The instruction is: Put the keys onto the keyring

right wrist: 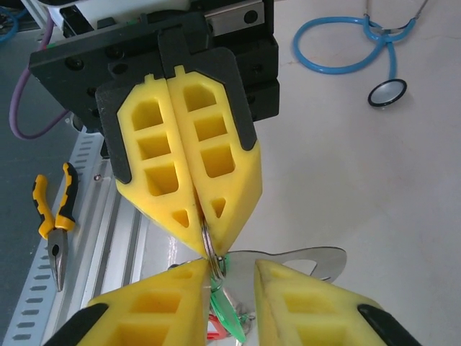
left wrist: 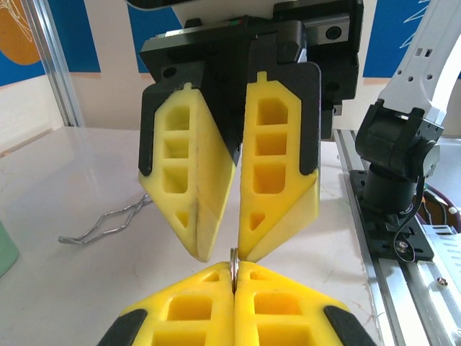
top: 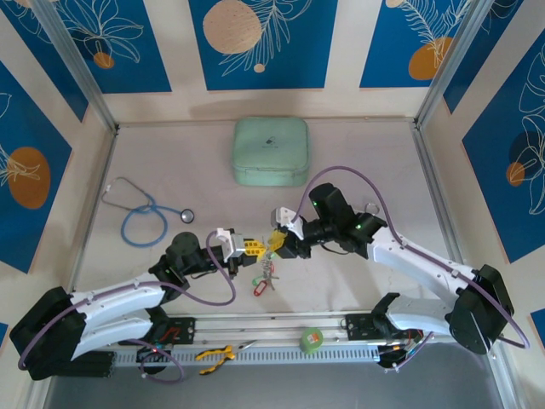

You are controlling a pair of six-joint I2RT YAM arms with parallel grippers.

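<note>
My left gripper (top: 249, 249) and right gripper (top: 277, 243) meet tip to tip above the table's near middle. The left gripper (left wrist: 234, 265) is shut on the keyring (left wrist: 234, 258), a thin silvery split ring seen edge-on. In the right wrist view the keyring (right wrist: 209, 245) sticks out of the left gripper (right wrist: 205, 227) and rests against one finger of my open right gripper (right wrist: 234, 265). The keys (top: 266, 274) dangle below with a green tag (right wrist: 234, 317) and a red tag (right wrist: 216, 334). A flat silvery metal piece (right wrist: 302, 259) reaches right behind my right finger.
A blue-tubed stethoscope (top: 140, 217) lies at the left and a mint-green case (top: 271, 152) at the back. A thin bent wire loop (left wrist: 108, 220) lies on the table beyond the right arm. Yellow-handled pliers (top: 215, 355) and a green tape roll (top: 312, 340) sit on the front rail.
</note>
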